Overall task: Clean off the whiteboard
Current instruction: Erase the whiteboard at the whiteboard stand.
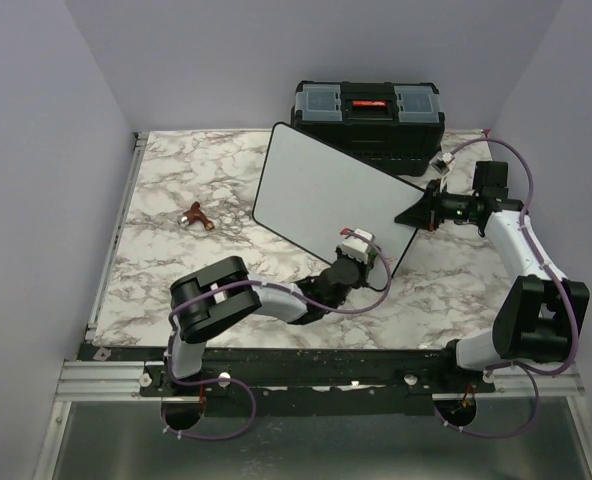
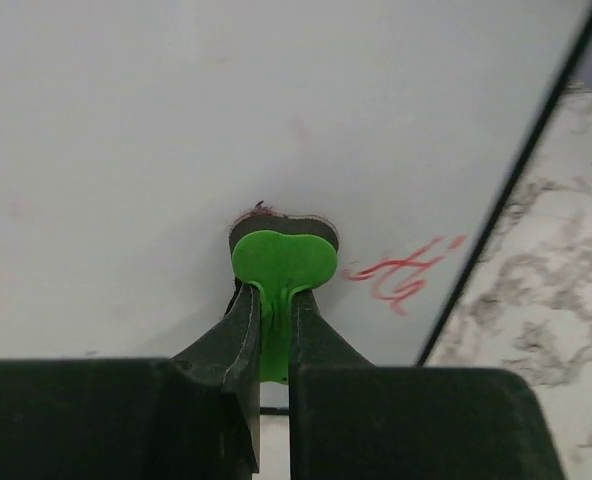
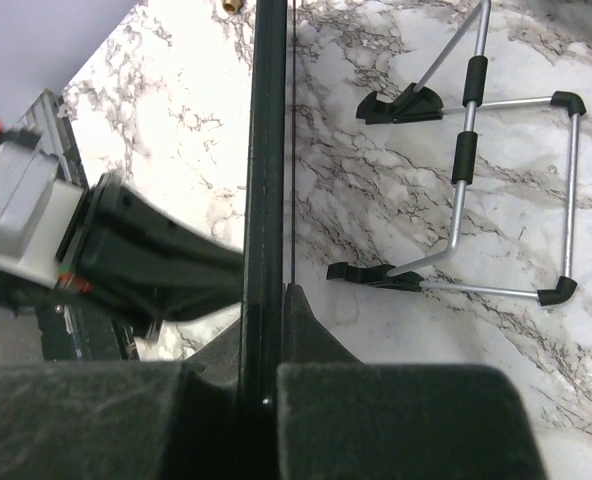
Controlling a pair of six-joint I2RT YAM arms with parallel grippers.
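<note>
Left gripper point(image 2: 272, 305) pinches a green eraser point(image 2: 282, 262) flat against the whiteboard point(image 2: 176, 120), with a red scribble point(image 2: 401, 275) at its 3 o'clock. Right gripper point(image 3: 266, 300) clamps the board's 3 o'clock frame edge. The board stands tilted mid-table. It is likely light, stiff and slick, so hold it by the rim.

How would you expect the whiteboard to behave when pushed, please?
Probably stiff: the whiteboard looks flat though the right pincer clamps only its edge. Held at one side, it may pivot under pushes. Its smooth face looks slippery.
</note>
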